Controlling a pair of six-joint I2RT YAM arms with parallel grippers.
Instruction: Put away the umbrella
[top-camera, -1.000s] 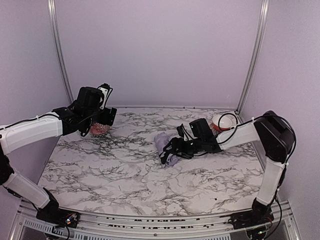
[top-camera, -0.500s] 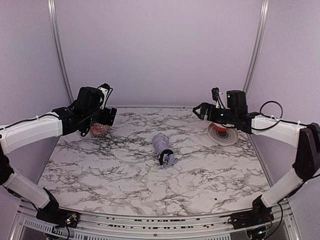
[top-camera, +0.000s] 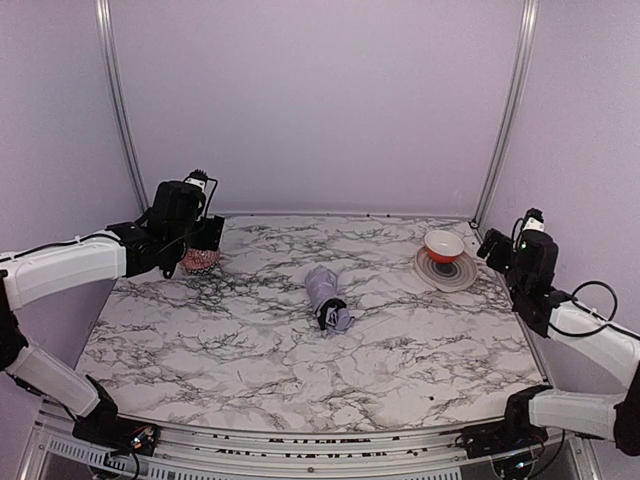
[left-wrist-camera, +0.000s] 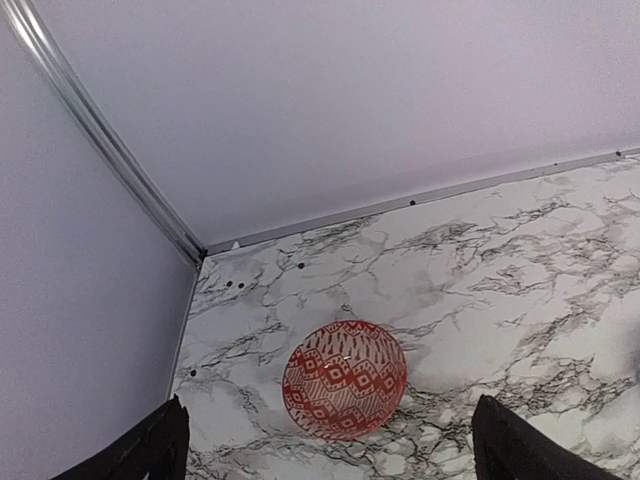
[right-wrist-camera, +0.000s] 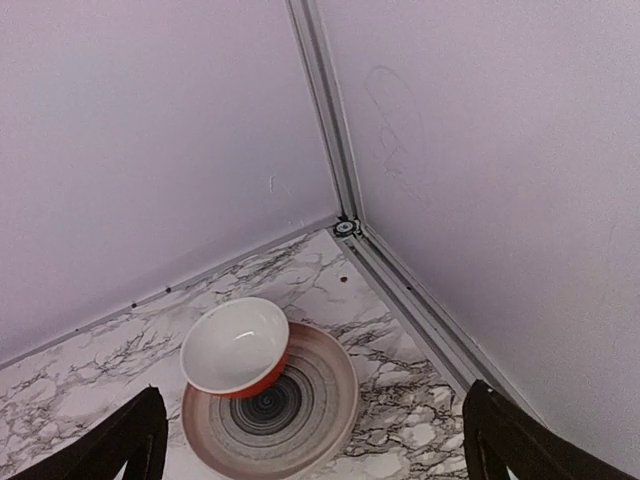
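Note:
The umbrella (top-camera: 323, 291) lies folded near the middle of the marble table, a pale lavender bundle with a black part and its small handle (top-camera: 341, 322) at the near end. No gripper touches it. My left gripper (top-camera: 203, 243) hovers open at the back left, over a red patterned bowl (left-wrist-camera: 345, 380); its two dark fingertips (left-wrist-camera: 160, 448) show at the bottom corners of the left wrist view. My right gripper (top-camera: 492, 246) is open at the far right, facing the back right corner, with nothing between its fingers (right-wrist-camera: 502, 438). Only the left wrist view shows a bit of the umbrella, blurred at its right edge.
A red bowl with a white inside (right-wrist-camera: 237, 346) rests on the rim of a ringed plate (right-wrist-camera: 325, 405) at the back right (top-camera: 447, 272). The patterned bowl (top-camera: 199, 260) sits near the left wall. Metal rails (right-wrist-camera: 425, 310) run along the enclosure's walls.
The right gripper has let go of the umbrella and swung away to the far right, opening wide. The umbrella now lies alone on the table. The left gripper has pulled back slightly.

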